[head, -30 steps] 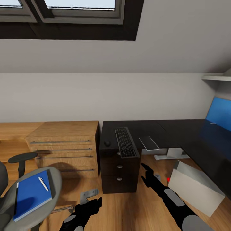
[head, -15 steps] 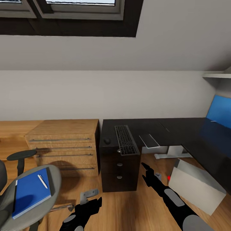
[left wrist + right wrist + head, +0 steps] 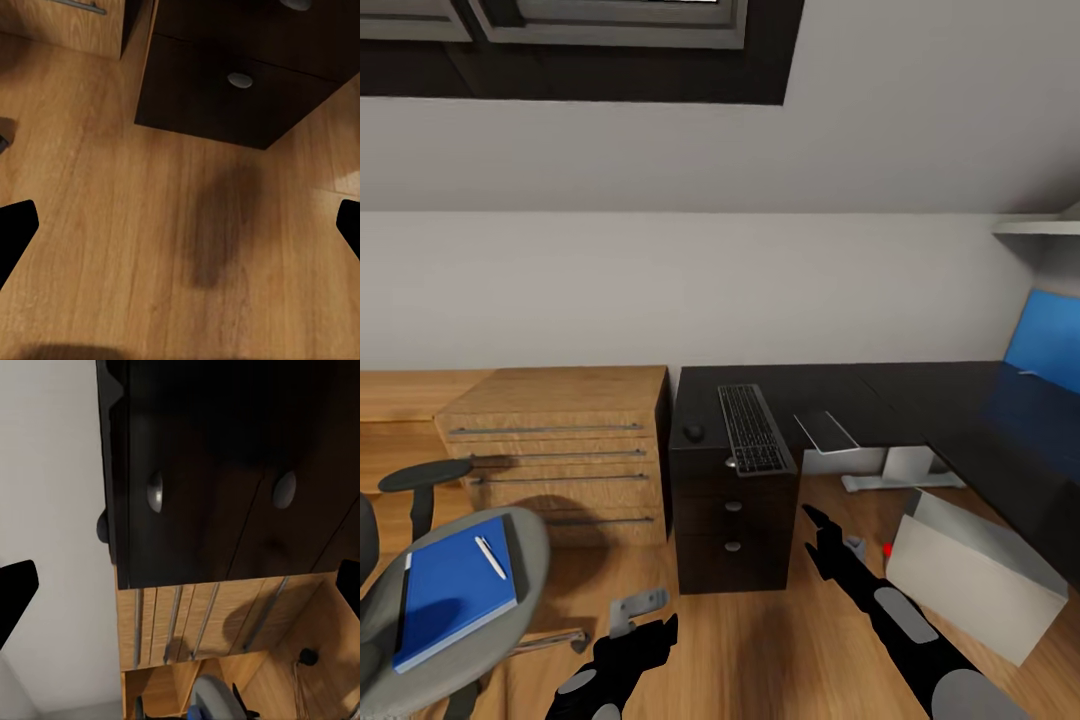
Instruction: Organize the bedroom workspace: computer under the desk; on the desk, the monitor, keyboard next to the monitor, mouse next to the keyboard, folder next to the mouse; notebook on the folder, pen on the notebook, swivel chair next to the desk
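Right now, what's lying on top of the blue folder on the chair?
A whitish pen lies on the folder, which sits on the swivel chair seat. A dark edge shows along the folder's left side; whether it's the notebook is unclear.

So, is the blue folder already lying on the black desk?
No, the folder lies on the seat of the swivel chair, with the pen on top, apart from the desk.

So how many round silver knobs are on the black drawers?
3, stacked down the black drawer unit's front: top knob under the keyboard's overhanging end, middle knob, bottom knob. More could be hidden.
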Controlling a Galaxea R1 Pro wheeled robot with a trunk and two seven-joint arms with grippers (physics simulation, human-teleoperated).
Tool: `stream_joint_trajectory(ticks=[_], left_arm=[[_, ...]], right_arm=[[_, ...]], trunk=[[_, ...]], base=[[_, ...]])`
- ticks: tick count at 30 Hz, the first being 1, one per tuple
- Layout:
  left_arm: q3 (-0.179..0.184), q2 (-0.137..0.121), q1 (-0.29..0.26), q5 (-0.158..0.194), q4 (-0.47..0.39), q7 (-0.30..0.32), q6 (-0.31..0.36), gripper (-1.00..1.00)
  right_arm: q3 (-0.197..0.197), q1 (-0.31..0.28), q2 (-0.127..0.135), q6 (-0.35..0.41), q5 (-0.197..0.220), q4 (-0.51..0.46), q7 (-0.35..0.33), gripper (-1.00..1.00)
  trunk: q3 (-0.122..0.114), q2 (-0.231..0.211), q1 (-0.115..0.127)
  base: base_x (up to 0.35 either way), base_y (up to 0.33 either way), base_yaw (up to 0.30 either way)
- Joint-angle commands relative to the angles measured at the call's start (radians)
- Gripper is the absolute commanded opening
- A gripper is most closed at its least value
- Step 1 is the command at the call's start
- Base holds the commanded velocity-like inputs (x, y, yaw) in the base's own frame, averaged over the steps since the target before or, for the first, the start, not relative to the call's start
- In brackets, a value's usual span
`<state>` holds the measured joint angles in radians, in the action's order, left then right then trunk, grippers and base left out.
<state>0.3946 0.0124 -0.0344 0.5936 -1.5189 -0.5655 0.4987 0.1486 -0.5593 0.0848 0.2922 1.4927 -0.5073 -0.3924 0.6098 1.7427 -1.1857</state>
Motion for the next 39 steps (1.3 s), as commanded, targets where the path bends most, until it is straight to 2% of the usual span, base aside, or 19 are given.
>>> stream_joint_trajectory(ticks=[1,7,10,16,20,24,30,39], left_arm=[[0.001,0.000,-0.001,0.009,-0.001,-0.009,0.001,1.00],[0.001,0.000,-0.001,0.009,-0.001,-0.009,0.001,1.00],[0.001,0.000,-0.001,0.009,-0.001,-0.009,0.001,1.00],[0.001,0.000,-0.001,0.009,-0.001,-0.008,0.001,1.00],[0.001,0.000,-0.001,0.009,-0.001,-0.008,0.001,1.00],[-0.001,0.000,-0.001,0.009,-0.001,-0.006,-0.001,1.00],[-0.003,0.000,-0.001,0.010,0.001,-0.008,-0.003,1.00],[-0.003,0.000,-0.001,0.009,0.004,-0.008,-0.005,1.00]], right_arm=[[0.006,-0.001,0.001,0.001,0.008,0.000,-0.008,1.00],[0.006,-0.001,0.001,0.001,-0.004,-0.002,-0.061,1.00],[0.006,-0.001,0.000,0.001,-0.026,-0.002,-0.070,1.00],[0.007,-0.001,0.000,-0.003,-0.037,-0.002,-0.075,1.00],[0.009,-0.001,0.000,-0.014,-0.040,-0.009,-0.090,1.00],[0.018,-0.001,-0.002,-0.021,-0.068,-0.025,-0.106,1.00],[0.023,-0.001,-0.004,-0.022,-0.085,-0.030,-0.110,1.00],[0.031,-0.001,-0.006,-0.022,-0.090,-0.035,-0.111,1.00]], trunk=[[0.004,0.008,-0.004],[0.023,0.050,-0.027],[0.032,0.071,-0.038],[0.051,0.113,-0.061],[0.051,0.113,-0.061],[0.051,0.113,-0.061],[0.051,0.113,-0.061],[0.051,0.113,-0.061]], base=[[0.000,0.000,0.000],[0.000,0.000,0.000],[0.000,0.000,0.000],[0.000,0.000,0.000],[0.000,0.000,0.000],[0.000,0.000,0.000],[0.011,0.000,0.000],[0.194,0.000,0.000]])
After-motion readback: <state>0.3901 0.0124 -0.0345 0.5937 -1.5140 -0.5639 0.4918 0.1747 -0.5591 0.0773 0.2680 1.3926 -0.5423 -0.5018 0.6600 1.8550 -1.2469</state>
